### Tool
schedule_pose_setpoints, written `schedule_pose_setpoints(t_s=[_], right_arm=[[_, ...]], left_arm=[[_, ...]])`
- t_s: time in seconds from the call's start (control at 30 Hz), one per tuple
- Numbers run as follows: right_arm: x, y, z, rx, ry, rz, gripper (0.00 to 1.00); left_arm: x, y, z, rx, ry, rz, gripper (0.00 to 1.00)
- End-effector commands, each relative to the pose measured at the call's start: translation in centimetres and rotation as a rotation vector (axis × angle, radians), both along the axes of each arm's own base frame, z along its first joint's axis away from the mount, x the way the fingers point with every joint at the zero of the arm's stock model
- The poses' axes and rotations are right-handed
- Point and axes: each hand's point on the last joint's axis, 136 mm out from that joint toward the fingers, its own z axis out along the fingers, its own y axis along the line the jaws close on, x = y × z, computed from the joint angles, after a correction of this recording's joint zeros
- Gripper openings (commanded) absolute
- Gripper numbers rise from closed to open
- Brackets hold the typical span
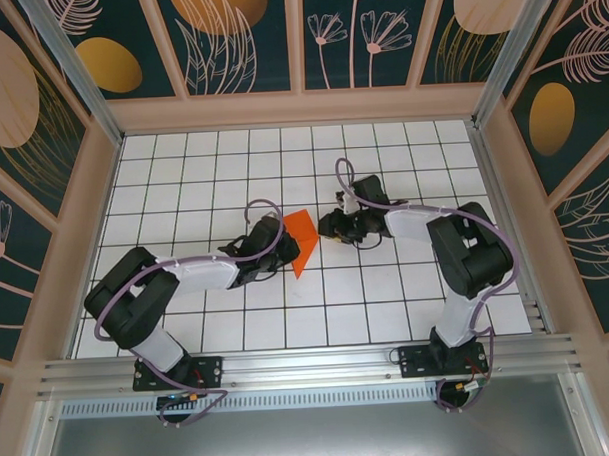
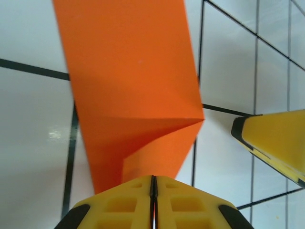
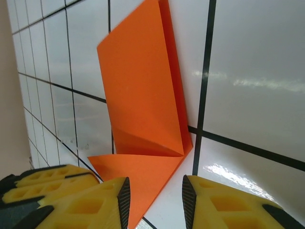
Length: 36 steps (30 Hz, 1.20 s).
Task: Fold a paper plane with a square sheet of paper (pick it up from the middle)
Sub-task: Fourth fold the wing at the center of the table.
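Observation:
The square sheet of paper (image 1: 301, 238) is bright orange and lies on the white grid table, folded into a narrow pointed shape with a diagonal flap (image 3: 143, 109). My left gripper (image 1: 276, 241) is at its left edge. In the left wrist view the jaws (image 2: 153, 191) are pressed together, with the near edge of the paper (image 2: 128, 71) running into them and an orange sliver in the gap. My right gripper (image 1: 336, 227) is just right of the paper, open. Its fingertips (image 3: 155, 202) stand apart over the corner of the lower flap and touch nothing.
The table (image 1: 402, 165) is white with black grid lines, walled by a wooden frame (image 1: 310, 108) at the back and sides. One finger of the right gripper (image 2: 276, 138) shows close to the paper's right corner. An aluminium rail (image 1: 309, 363) runs along the near edge.

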Motion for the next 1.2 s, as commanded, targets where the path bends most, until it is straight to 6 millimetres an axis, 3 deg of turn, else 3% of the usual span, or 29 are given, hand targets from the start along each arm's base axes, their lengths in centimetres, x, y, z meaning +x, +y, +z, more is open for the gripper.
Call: schedule_pose_setpoints(t_s=[0.0, 0.33, 0.67, 0.83, 0.97, 1.17], right_arm=[[-0.3, 1.1, -0.3, 0.026, 0.022, 0.034, 0.37], [-0.2, 2.2, -0.9, 0.046, 0.039, 0.073, 0.36], [-1.2, 4.2, -0.1, 0.128, 0.026, 0.180, 0.33], [-1.3, 4.2, -0.3, 0.122, 0.029, 0.184, 0.20], [-0.4, 3.6, 0.5, 0.084, -0.013, 0.130, 0.06], [0.7, 1.8, 4.0, 0.035, -0.127, 0.026, 0.00]], left_arm=[[0.1, 0.5, -0.7, 0.049, 0.013, 0.027, 0.12], [0.0, 0.6, -1.5, 0.068, 0.031, 0.024, 0.11], [-0.1, 0.7, -1.6, 0.078, 0.036, 0.024, 0.11], [-0.1, 0.9, -1.6, 0.086, 0.031, 0.023, 0.11], [0.1, 0.8, -0.6, 0.084, 0.009, 0.016, 0.12], [0.6, 1.0, 3.2, 0.054, -0.081, 0.013, 0.17]])
